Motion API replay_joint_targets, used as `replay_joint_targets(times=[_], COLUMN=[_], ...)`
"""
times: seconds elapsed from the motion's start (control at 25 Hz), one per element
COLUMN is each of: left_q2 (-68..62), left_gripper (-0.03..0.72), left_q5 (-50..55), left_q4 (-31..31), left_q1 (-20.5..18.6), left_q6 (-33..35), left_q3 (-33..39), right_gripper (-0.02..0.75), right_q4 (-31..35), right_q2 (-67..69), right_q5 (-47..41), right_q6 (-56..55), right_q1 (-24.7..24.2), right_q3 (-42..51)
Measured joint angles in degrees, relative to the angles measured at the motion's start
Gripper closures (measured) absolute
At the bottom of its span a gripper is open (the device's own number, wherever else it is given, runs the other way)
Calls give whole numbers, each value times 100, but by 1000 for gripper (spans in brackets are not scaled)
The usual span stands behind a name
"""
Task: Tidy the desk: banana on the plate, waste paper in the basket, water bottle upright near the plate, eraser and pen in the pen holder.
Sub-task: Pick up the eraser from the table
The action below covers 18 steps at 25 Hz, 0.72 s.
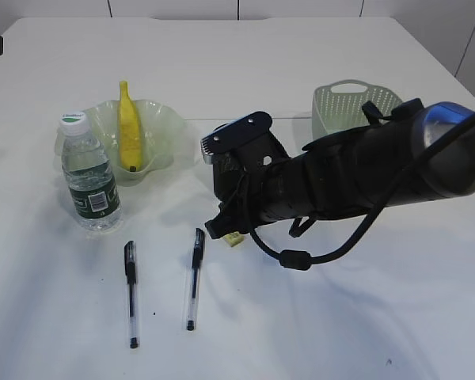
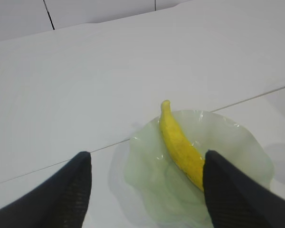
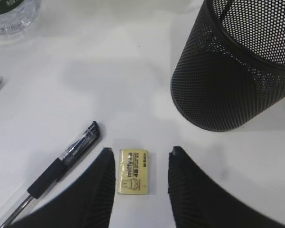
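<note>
Right hand (image 3: 140, 166), fingers apart, straddles the eraser (image 3: 134, 171) lying flat mid-tabletop between a pen (image 3: 61, 164) and the holder (image 3: 237, 66); lowering squarely and closing on its long sides should avoid nudging it, while the left hand (image 2: 147, 190) hangs open to the left of the banana (image 2: 180, 147).

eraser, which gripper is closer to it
Right. The right gripper straddles the eraser, open fingers on either side. The left gripper hovers open to the left of the plate, away from it.
</note>
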<state>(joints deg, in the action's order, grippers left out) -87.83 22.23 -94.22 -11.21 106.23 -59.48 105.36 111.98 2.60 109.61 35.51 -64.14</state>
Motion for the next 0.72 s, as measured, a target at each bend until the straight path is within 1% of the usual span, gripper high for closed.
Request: replay_joint_targets(times=[0.24, 0.72], left_q2=[0, 0], left_gripper=[174, 174], left_q5=[-175, -245], left_q4=[-185, -343], left_q1=[0, 0], left_q6=[0, 0], left_q3=[0, 0], right_gripper=[451, 451], right_q4=[0, 0], right_q2=[0, 214], right_q5=[-21, -153], right_q6=[-142, -386], right_q1=[0, 0], right_q3=[0, -22])
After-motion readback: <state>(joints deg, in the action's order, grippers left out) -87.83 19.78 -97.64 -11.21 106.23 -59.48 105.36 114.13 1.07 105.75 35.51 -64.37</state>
